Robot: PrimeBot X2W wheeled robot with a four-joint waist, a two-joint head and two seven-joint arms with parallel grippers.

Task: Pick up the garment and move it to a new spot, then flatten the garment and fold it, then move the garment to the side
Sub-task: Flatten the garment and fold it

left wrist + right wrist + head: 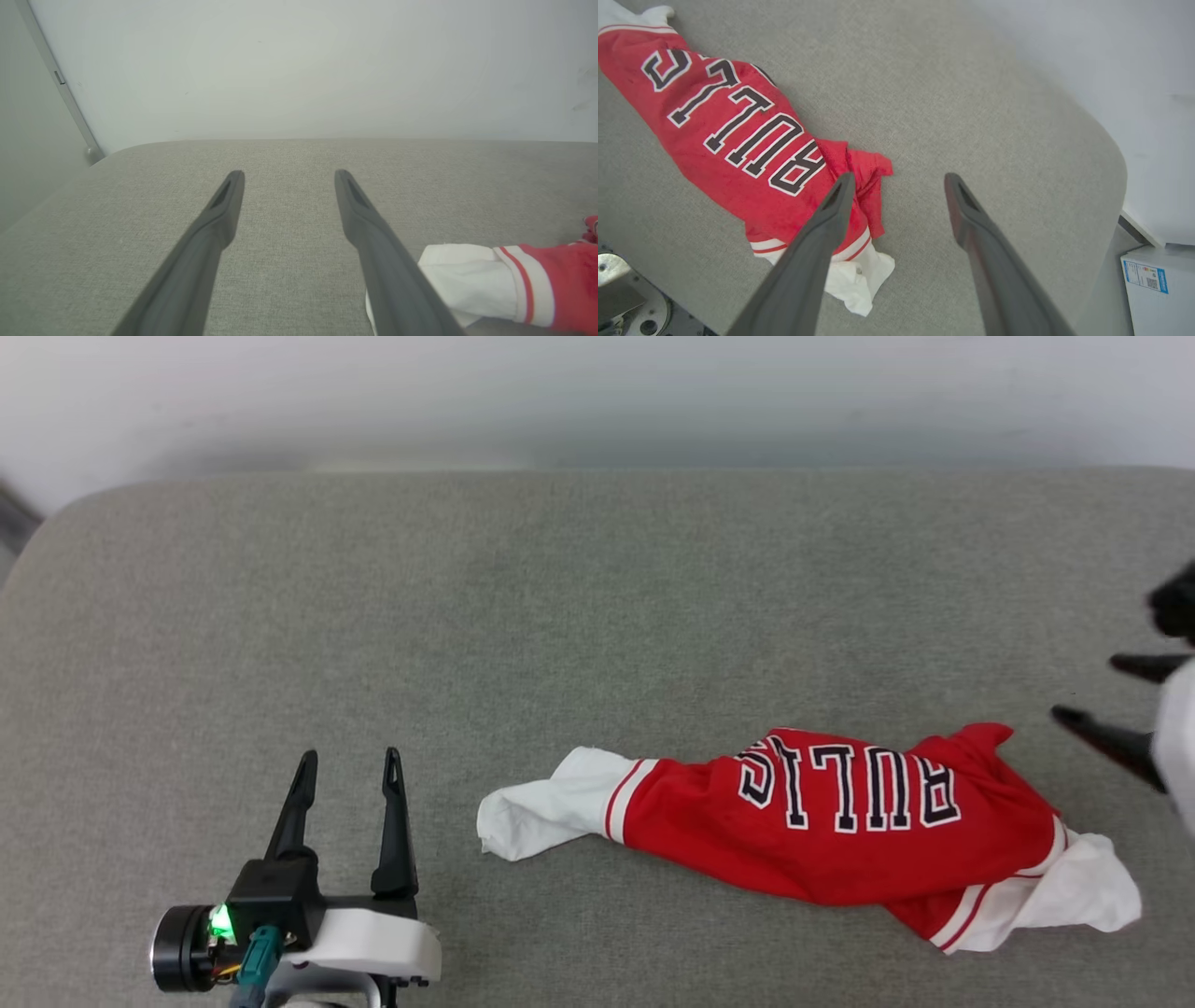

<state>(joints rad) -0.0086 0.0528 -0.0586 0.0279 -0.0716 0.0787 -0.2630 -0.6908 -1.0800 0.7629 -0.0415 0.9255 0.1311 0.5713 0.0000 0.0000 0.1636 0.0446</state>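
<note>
The red soft jersey (840,831), with white short sleeves and black "BULLS" lettering, was seen bunched into a long roll on the grey fabric-covered table (560,569). Its long axis was laid across from one hand toward the other. The right hand (1088,688) was spread wide and empty, just beside the red end. The left hand (350,761) was likewise spread wide and empty, with the white sleeve end near, off to its right. The right hand was judged the nearer for a grasp.

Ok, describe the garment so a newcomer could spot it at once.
On the grey fabric surface, look toward the robot's right. The garment lies bunched there: red, white sleeves at both ends, black BULLS lettering across it.
</note>
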